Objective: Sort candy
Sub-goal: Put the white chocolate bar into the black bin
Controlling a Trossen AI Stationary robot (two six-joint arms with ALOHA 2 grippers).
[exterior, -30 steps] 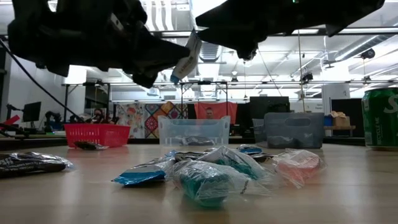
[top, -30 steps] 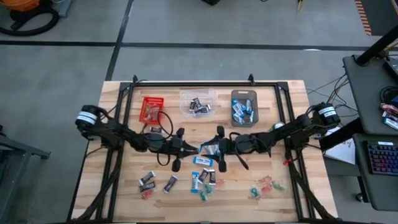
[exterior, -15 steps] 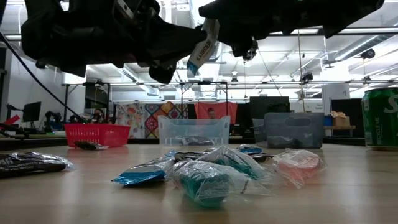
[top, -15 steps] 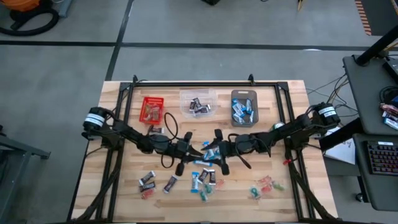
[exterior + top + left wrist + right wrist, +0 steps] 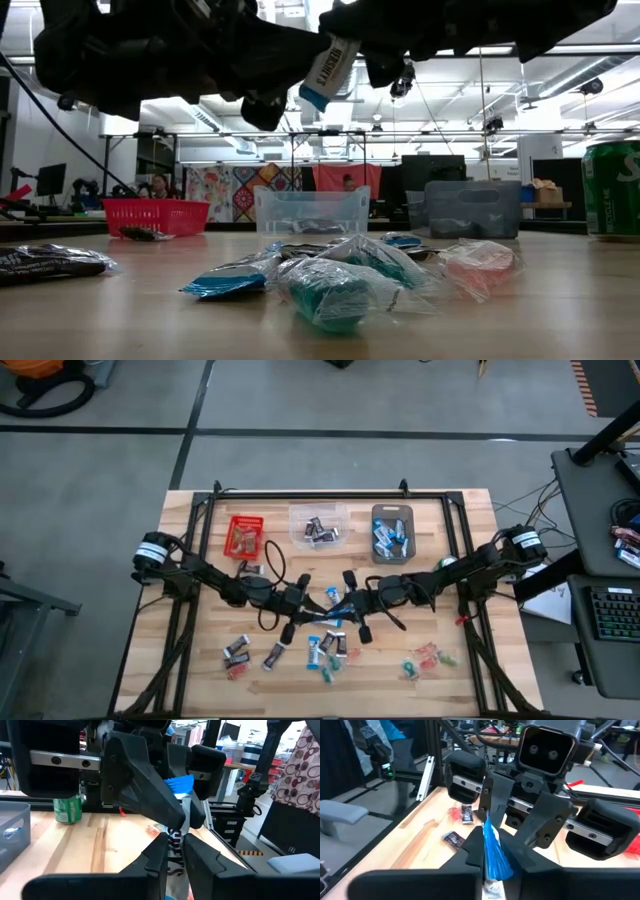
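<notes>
Mid-bench, both arms meet above the loose pile. A blue-and-white candy hangs in the air between them, well clear of the bench. The right pincer is clamped on its blue end; the left pincer is nearly closed on the other end of the same wrapper.

Risks, as judged:
- Both pincers on one slippery wrapper: if they pull apart together, it may tear or slip free.
- If one lets go before the other's grip is firm, the sweet drops back into the scattered candy below.

Behind stand the red bin, clear bin and grey bin, the last holding blue-and-white pieces.
</notes>
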